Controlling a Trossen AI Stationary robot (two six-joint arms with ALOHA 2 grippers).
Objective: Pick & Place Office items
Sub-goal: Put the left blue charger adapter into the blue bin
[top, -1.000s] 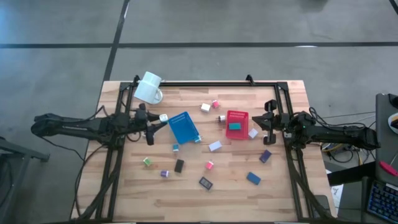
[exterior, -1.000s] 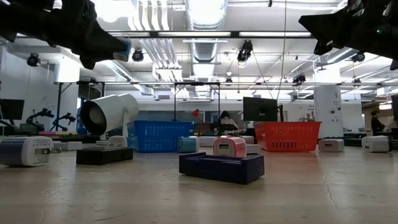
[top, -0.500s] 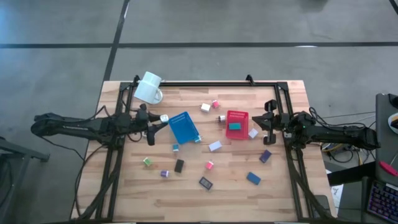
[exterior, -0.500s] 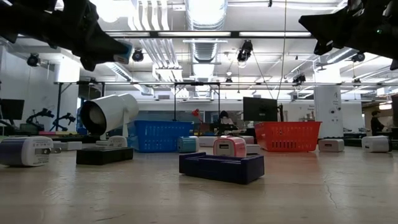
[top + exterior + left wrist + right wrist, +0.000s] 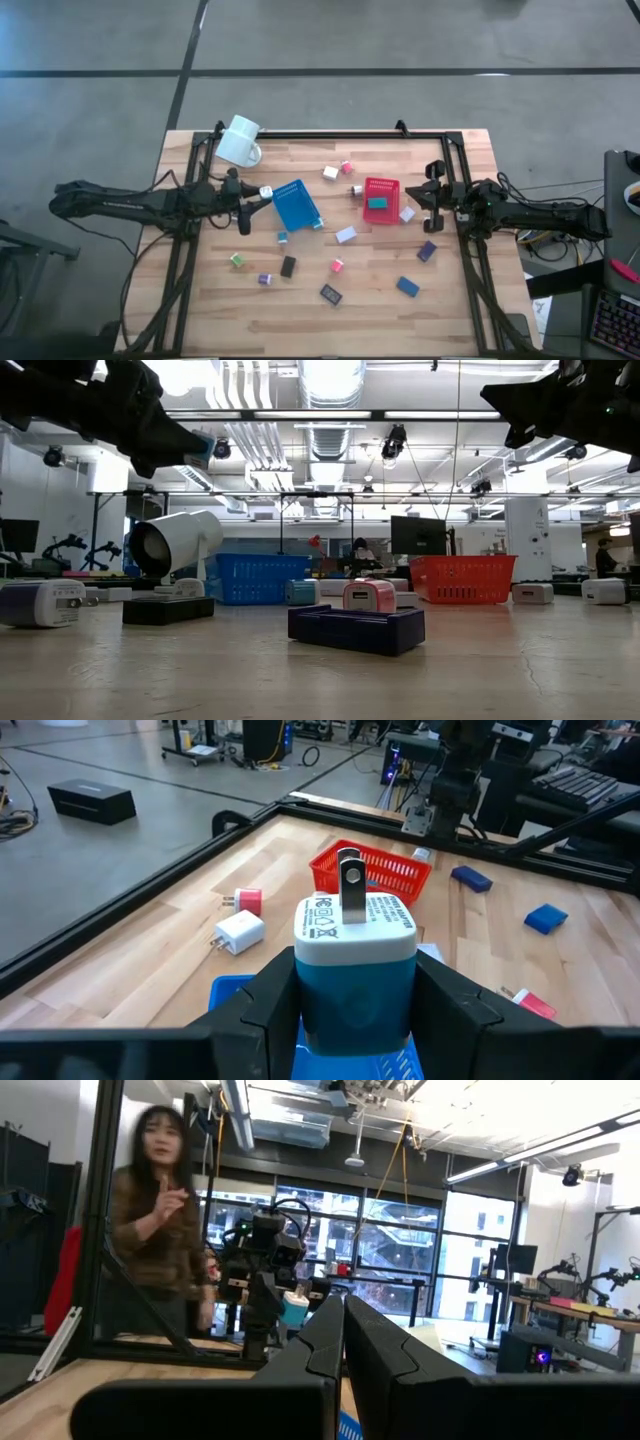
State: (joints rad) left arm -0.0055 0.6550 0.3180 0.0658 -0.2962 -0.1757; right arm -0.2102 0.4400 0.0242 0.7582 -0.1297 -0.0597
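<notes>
Over the last second your left tool [image 5: 259,192], pinching the teal-and-white charger [image 5: 355,960], has edged toward the blue tray [image 5: 296,204] and now hangs at its rim: release is near. Your right tool [image 5: 432,193] waits pressed together beside the red tray [image 5: 381,188].

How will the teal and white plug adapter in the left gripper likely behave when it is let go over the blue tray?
The adapter looks rigid, probably light. The left gripper clamps its smooth sides, so it might slip. Its boxy shape should land flat in the blue tray, though the prong could tip it.
</notes>
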